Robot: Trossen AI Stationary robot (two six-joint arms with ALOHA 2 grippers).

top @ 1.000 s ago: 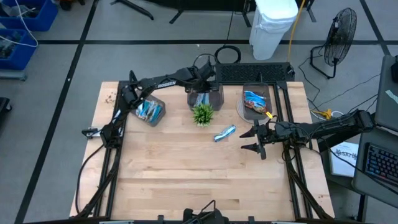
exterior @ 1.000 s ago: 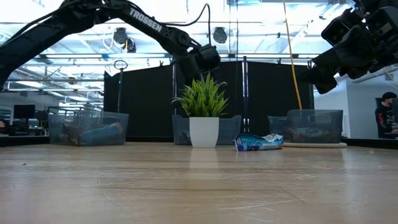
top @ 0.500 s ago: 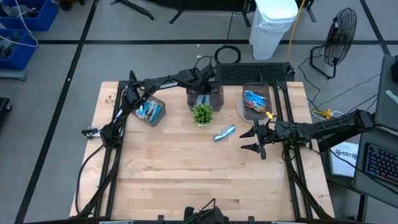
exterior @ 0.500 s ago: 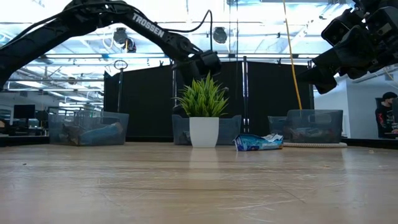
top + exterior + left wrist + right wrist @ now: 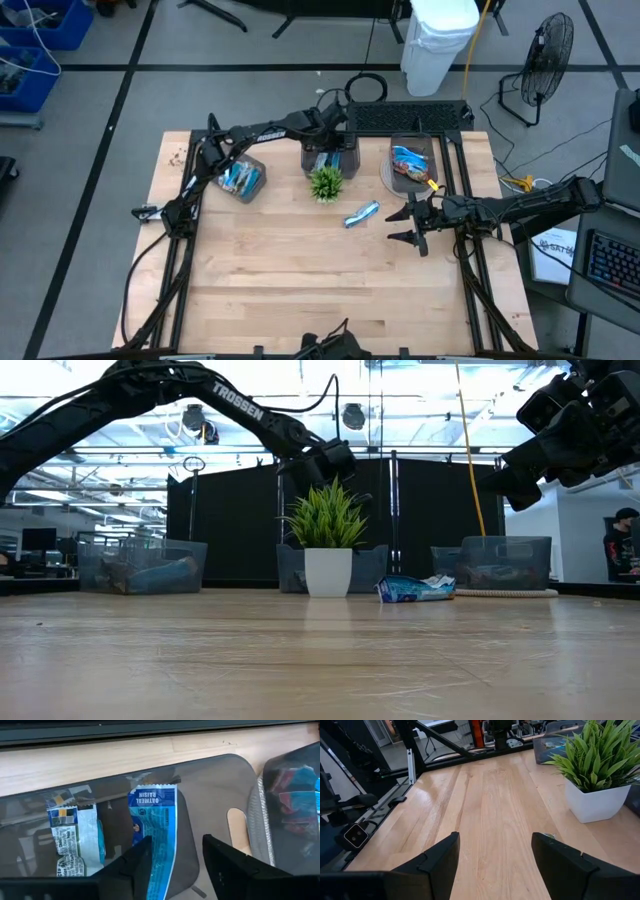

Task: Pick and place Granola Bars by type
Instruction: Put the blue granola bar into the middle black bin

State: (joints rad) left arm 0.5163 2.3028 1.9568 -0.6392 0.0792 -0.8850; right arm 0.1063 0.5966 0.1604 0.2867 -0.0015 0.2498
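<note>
One blue-and-white granola bar (image 5: 361, 214) lies flat on the table right of the plant; it also shows in the low view (image 5: 415, 589). My left gripper (image 5: 176, 840) hangs open over the middle clear bin (image 5: 331, 158) at the far edge. Beneath it a blue bar (image 5: 156, 832) and a blue-and-white bar (image 5: 69, 837) lie on the bin's floor. The left bin (image 5: 240, 177) holds blue bars and the right bin (image 5: 412, 165) holds mixed bars. My right gripper (image 5: 495, 836) waits open above the table, right of the loose bar (image 5: 405, 226).
A small green plant in a white pot (image 5: 325, 183) stands just in front of the middle bin and left of the loose bar. The three bins line the far edge. The near half of the wooden table (image 5: 320, 290) is bare wood.
My left gripper has shifted slightly toward the table's right above the middle bin, and is opening. The loose bar has not moved.
</note>
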